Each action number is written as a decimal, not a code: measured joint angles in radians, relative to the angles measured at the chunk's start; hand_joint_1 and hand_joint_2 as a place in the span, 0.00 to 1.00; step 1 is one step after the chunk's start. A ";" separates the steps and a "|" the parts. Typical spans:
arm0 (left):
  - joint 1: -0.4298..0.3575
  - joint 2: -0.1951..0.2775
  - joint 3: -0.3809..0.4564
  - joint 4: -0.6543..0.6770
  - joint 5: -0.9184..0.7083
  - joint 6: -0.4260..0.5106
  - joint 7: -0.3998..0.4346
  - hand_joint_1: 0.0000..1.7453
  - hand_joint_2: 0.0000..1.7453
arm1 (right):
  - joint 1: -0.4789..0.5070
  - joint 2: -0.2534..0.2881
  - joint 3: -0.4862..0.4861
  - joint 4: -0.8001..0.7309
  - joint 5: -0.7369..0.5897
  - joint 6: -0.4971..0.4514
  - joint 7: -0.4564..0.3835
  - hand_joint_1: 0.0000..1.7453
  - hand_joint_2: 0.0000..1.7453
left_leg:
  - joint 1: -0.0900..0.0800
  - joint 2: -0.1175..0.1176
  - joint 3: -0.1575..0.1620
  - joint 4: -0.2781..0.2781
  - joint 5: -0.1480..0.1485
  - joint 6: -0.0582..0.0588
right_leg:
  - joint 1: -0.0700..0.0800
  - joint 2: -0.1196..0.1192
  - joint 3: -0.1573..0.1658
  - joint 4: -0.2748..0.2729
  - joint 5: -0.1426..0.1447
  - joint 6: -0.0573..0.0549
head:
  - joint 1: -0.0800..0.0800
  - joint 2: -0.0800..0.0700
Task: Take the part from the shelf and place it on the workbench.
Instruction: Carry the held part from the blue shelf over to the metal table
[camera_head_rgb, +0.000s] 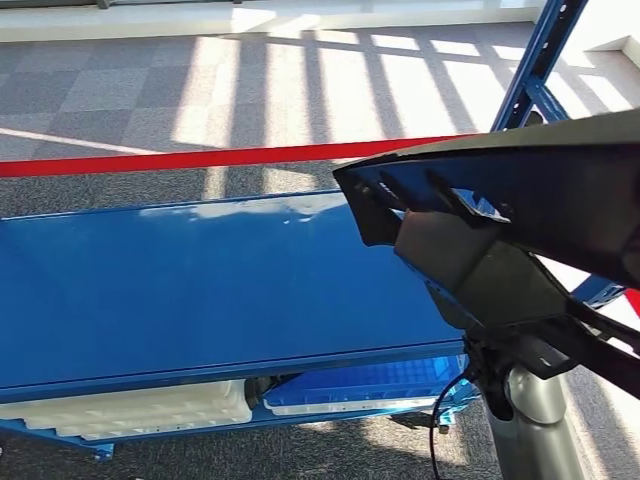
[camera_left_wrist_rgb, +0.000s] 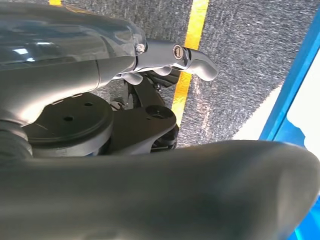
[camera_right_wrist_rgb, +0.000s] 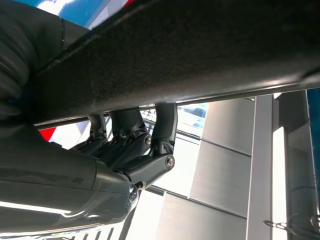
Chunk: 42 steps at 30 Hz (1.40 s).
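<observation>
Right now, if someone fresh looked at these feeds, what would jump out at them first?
The big black part, held up across the right of the head view, with the right hand curled against its underside. Next, the glossy blue shelf spanning the left and centre, a red bar behind it. The left hand hangs over grey carpet crossed by a yellow floor line.

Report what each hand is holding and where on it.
The right hand grips the black part along its long lower edge, fingers hooked over it. The left hand holds nothing; it hangs over the floor, away from the part.
</observation>
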 joint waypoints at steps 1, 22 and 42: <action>0.000 0.000 0.002 0.000 0.000 0.002 0.005 0.00 1.00 | 0.001 -0.002 0.000 0.000 0.000 0.002 -0.001 1.00 1.00 | 0.001 0.002 0.004 -0.011 0.009 0.009 | 0.000 0.000 0.002 0.001 -0.005 0.004 | 0.000 0.000; 0.007 0.000 0.008 0.000 -0.017 0.013 0.024 0.00 1.00 | 0.016 -0.012 0.035 0.008 -0.012 0.018 -0.001 1.00 1.00 | 0.009 0.003 -0.092 0.260 -0.154 -0.027 | 0.016 -0.013 -0.027 0.009 0.022 -0.051 | 0.000 0.000; 0.004 0.001 0.008 0.000 -0.033 0.016 0.013 0.00 1.00 | 0.067 -0.009 0.026 0.028 -0.049 0.007 -0.009 1.00 1.00 | -0.009 0.016 -0.032 -0.006 0.040 0.036 | 0.018 -0.005 0.046 0.060 -0.031 0.011 | 0.002 0.000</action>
